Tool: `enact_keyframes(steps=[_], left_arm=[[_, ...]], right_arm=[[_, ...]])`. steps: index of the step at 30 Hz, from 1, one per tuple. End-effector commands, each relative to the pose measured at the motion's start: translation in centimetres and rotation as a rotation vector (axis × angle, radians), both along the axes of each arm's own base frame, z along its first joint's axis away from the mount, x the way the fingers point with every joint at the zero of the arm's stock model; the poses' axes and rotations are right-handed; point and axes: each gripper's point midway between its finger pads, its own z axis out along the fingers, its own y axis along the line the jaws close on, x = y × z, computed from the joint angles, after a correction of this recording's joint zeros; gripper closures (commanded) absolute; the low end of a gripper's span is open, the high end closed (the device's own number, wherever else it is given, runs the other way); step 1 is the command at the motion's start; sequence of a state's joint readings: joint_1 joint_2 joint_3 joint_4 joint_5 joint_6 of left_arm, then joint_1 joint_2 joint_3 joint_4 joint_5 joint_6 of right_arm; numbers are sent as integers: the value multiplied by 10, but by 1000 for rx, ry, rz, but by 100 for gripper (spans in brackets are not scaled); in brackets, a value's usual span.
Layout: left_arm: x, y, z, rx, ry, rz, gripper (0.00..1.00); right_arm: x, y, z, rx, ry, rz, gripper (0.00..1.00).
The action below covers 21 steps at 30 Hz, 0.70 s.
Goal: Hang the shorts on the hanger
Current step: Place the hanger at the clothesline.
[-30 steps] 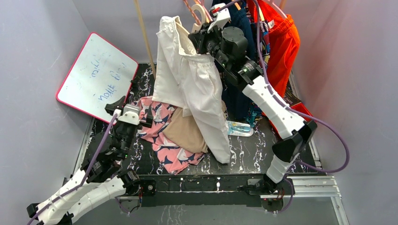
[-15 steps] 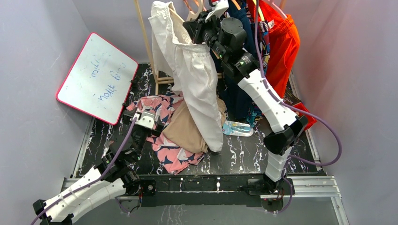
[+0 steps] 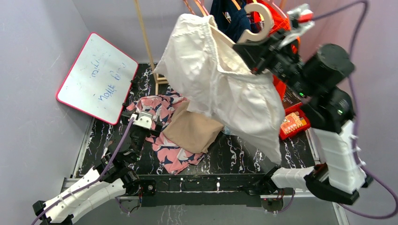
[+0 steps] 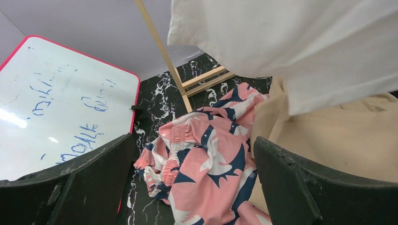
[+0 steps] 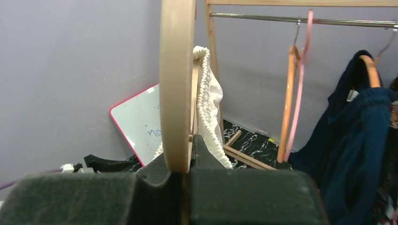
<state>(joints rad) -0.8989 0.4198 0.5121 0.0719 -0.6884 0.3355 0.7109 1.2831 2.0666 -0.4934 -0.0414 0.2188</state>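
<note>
The left arm lies low along the near left of the table (image 3: 244, 150), a black surface with white veining. The left gripper (image 4: 192, 143) hovers well above the heaped clothes with its jaws spread wide and nothing between them. Under it lies a crumpled pink garment (image 4: 206, 173) with a navy pattern. Tan shorts (image 3: 192, 131) lie touching that garment on its right side.

Above these, the right arm reaches up high on the right side. The right gripper (image 5: 185, 171) is pressed tight on the hanger (image 5: 177, 70), its two pads squeezing the pale wooden neck just below the thick round hook. The shorts (image 3: 220, 89) hang in the air from this hanger. In the top view they spread out to the left of and below the pincer, and their loose legs trail down over the tan shorts without clearly touching the table. In the right wrist view the gathered waistband runs up just behind the hook, against one of the hanger's arms. How the cloth sits on the other arm is hidden.

A red packet (image 3: 293, 123) lies on the right of the table, under the raised arm. Farther back, a pink-rimmed whiteboard (image 3: 96, 75) leans on the left wall. A wooden rack (image 3: 145, 37) stands at the back. From its rail hang an orange hanger (image 5: 287, 103), a pink hanger (image 5: 300, 84) and a dark blue garment (image 5: 361, 140).
</note>
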Motion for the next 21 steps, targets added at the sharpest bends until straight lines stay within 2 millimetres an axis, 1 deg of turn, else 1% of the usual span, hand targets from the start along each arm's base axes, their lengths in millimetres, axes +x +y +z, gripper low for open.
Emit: enact_keyframes(steps=[1, 3, 5, 6, 8, 10, 14, 17, 19, 21], left_arm=[[-3, 5, 25, -14, -42, 3, 2], [-3, 6, 29, 2, -53, 3, 2], [-2, 6, 32, 20, -69, 5, 2], [-1, 7, 32, 28, -77, 7, 2], [-1, 7, 30, 40, -80, 11, 1], [0, 8, 26, 42, -78, 19, 2], [-3, 10, 22, 34, -83, 15, 2], [-3, 10, 25, 44, -89, 11, 2], [-2, 8, 28, 61, -88, 8, 2], [0, 2, 26, 108, -83, -16, 2]], right_arm=[[-12, -41, -19, -93, 50, -126, 100], [-15, -51, -35, -175, 83, -153, 100], [-15, -58, -57, -257, 120, -175, 100], [-17, -65, -63, -271, 120, -195, 100], [-16, -73, -83, -322, 145, -230, 100], [-17, -85, -93, -351, 163, -274, 100], [-19, -106, -106, -382, 186, -354, 100], [-9, -120, -113, -398, 198, -456, 100], [1, -123, -115, -401, 191, -505, 100], [14, -118, -115, -395, 175, -535, 100]])
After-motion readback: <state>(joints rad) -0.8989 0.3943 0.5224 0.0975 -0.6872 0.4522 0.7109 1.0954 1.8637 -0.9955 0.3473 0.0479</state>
